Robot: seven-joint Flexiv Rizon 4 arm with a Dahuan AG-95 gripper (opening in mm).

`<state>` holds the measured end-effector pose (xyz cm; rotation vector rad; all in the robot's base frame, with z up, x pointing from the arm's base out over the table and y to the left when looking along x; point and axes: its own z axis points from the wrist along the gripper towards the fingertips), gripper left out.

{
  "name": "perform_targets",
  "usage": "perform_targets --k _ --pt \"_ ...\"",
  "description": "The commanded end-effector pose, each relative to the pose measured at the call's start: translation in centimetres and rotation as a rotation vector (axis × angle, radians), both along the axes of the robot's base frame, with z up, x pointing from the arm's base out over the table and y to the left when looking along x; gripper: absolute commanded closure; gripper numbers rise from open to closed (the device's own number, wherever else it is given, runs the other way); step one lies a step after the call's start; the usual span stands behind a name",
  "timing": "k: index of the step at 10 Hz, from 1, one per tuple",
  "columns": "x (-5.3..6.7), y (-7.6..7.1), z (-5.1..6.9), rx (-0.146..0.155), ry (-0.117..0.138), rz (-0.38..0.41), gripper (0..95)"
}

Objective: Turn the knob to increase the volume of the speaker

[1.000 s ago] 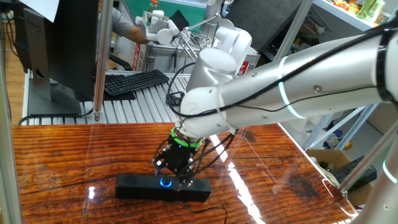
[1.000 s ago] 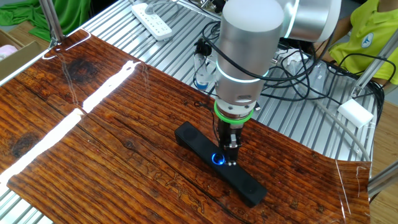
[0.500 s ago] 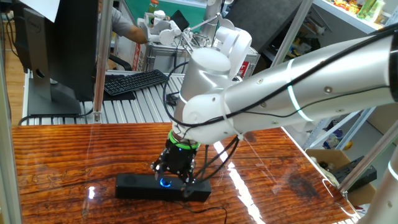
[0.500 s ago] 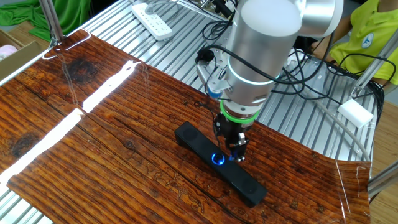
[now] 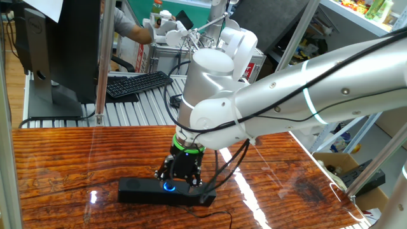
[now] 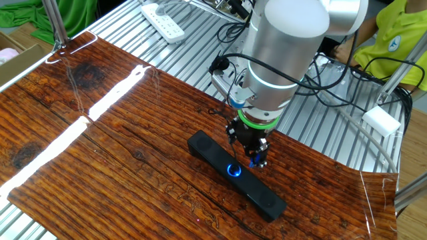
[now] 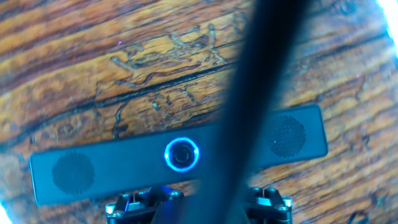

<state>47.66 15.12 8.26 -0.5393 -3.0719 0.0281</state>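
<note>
wood-grain bench (image 6: 100, 160) carries the black speaker (image 6: 230, 175) lying flat, its blue-lit knob (image 6: 234, 170) at the middle. since a second ago the tool (image 6: 257, 155) has rolled about its axis and drawn off the knob, now just beside it; likely one turn finished. its jaws stand wide, released, gripping nothing.

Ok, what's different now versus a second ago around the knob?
The gripper has rolled about its downward axis and eased off the knob toward the table's metal-slatted side: a second ago its fingers stood right at the blue ring, now the ring shows clear beside them. Its jaws stay open, holding nothing. The speaker lies where it was on the wooden table, ring still lit.
</note>
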Motion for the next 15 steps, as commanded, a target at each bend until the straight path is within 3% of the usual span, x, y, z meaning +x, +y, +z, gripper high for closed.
perform_targets --k 1,2,3,7,14,15 --pt "-0.6 -0.5 0.3 0.001 0.002 0.092 19.0" --pt "-0.9 -0.6 0.3 0.001 0.002 0.114 19.0" --pt "-1.1 -0.8 0.4 0.002 0.003 0.128 38.0" --pt "-1.7 -1.5 1.0 -0.008 0.014 0.195 38.0" --pt "-2.3 -4.0 3.3 -0.012 0.023 0.333 38.0" --pt "-2.2 -4.5 3.5 -0.010 0.022 0.368 57.0"
